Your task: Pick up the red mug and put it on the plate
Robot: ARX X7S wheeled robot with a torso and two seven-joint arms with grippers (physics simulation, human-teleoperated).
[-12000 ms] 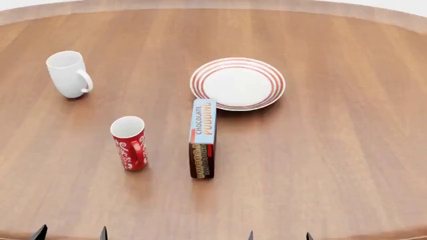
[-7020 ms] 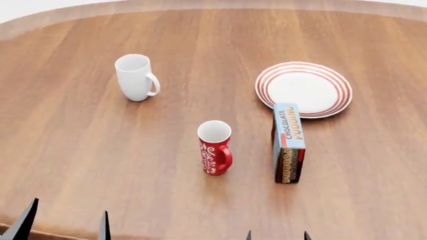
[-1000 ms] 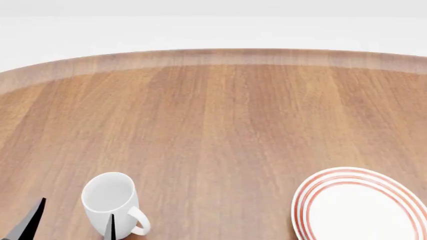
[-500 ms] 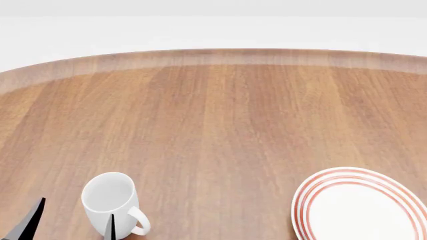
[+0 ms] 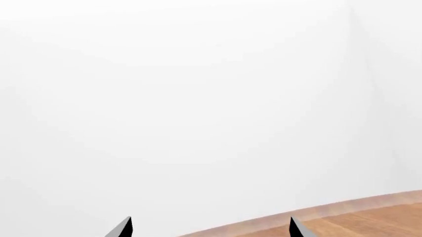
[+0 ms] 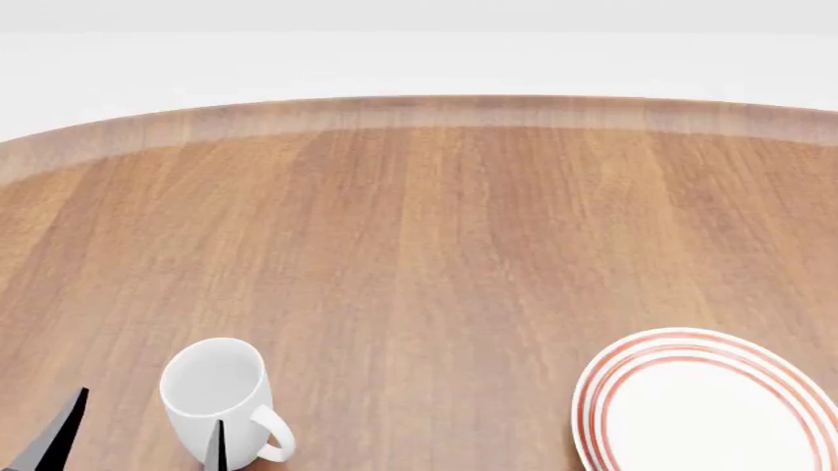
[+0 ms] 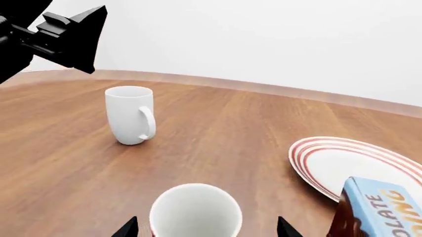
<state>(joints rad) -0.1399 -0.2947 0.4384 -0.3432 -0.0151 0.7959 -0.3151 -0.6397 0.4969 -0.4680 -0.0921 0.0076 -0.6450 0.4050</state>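
The red mug shows only in the right wrist view, as a white inside and rim with a sliver of red wall. It stands upright between the two tips of my right gripper, which is open and not touching it. The plate is white with red rings and lies at the head view's lower right; it also shows in the right wrist view. My left gripper is open and empty in the air, well in front of the white mug. In the left wrist view the left gripper faces a blank wall.
A plain white mug stands at the head view's lower left and also shows in the right wrist view. A chocolate pudding box lies between the red mug and the plate. The left arm hangs above the table.
Nothing has moved in the last second. Since 7 s ago the head view has shifted up the table, so the red mug and the pudding box have left it.
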